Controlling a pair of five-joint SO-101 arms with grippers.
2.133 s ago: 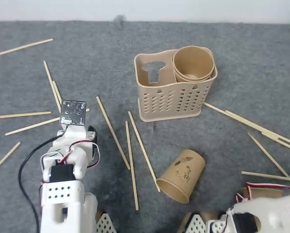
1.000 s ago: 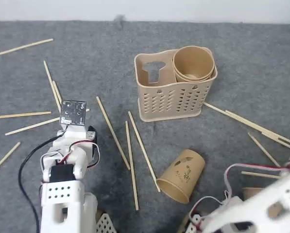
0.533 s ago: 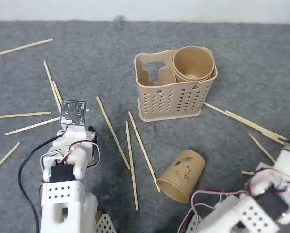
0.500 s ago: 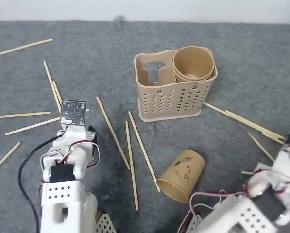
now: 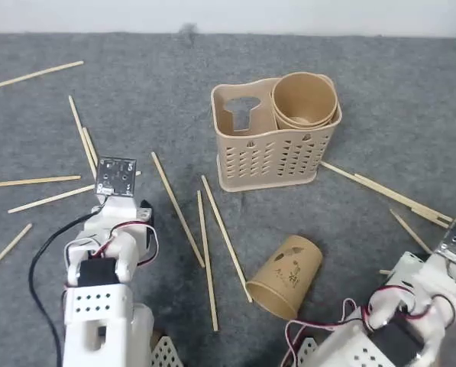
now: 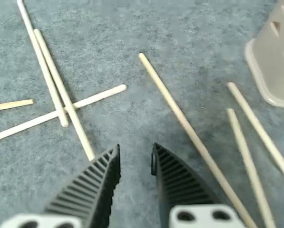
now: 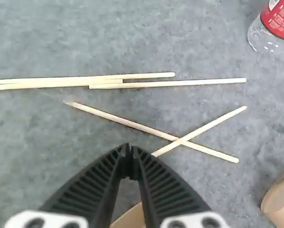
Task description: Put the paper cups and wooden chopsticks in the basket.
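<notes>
Two chopsticks (image 7: 177, 138) cross just beyond the right tool (image 7: 128, 148).

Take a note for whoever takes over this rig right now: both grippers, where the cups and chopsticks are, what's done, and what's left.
Left gripper: open, empty, over the carpet among chopsticks.
Right gripper: shut, empty, above two crossed chopsticks.
Done: stacked paper cups stand in one compartment of the basket.
Left: one paper cup lies on its side on the carpet in front of the basket, and more paper cups are on the carpet near the right gripper. Chopsticks are scattered on both sides, none seen in the basket.
</notes>
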